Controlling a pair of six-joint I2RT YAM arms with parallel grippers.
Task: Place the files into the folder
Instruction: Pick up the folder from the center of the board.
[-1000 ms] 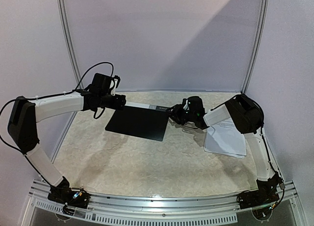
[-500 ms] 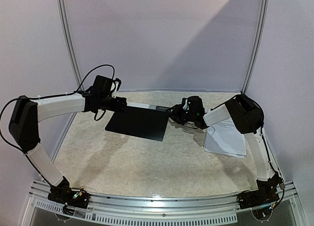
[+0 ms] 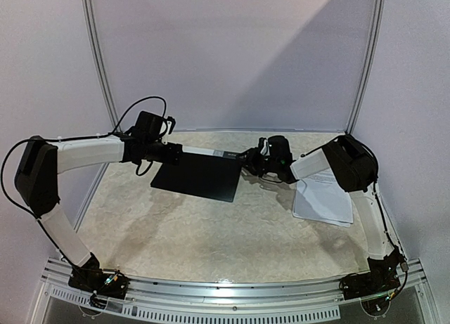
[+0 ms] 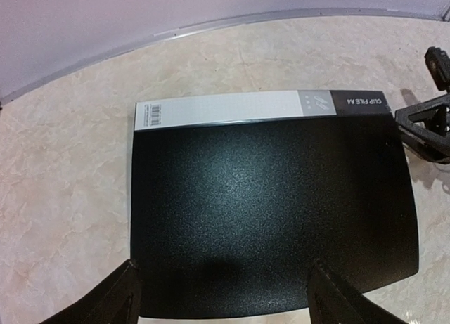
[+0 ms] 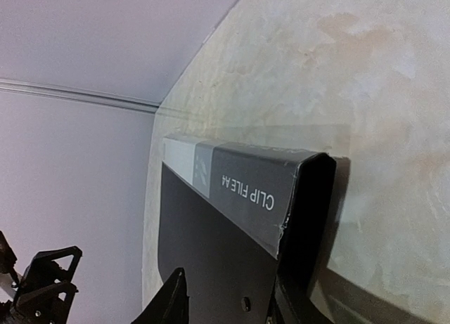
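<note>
top camera: fixed, high and behind the arm bases (image 3: 102, 280); looked forward and down over the whole table (image 3: 211, 232); far off.
left wrist camera: above the folder (image 3: 199, 175); faced down at a slant; near; caught the right gripper (image 4: 415, 124) at its right edge.
right wrist camera: low at the folder's labelled corner; looked along that edge; very near; caught the left gripper (image 5: 42, 280) at lower left.
shared by all three: the folder.

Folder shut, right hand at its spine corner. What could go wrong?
1. The right hand straddles the folder at its spine-end corner: it may lift the whole folder, not the cover.
2. The left hand hangs open at the folder's edge, so nothing seems to pin it; it could slide.
3. The files lie under the right arm; a swing might scatter them.
</note>
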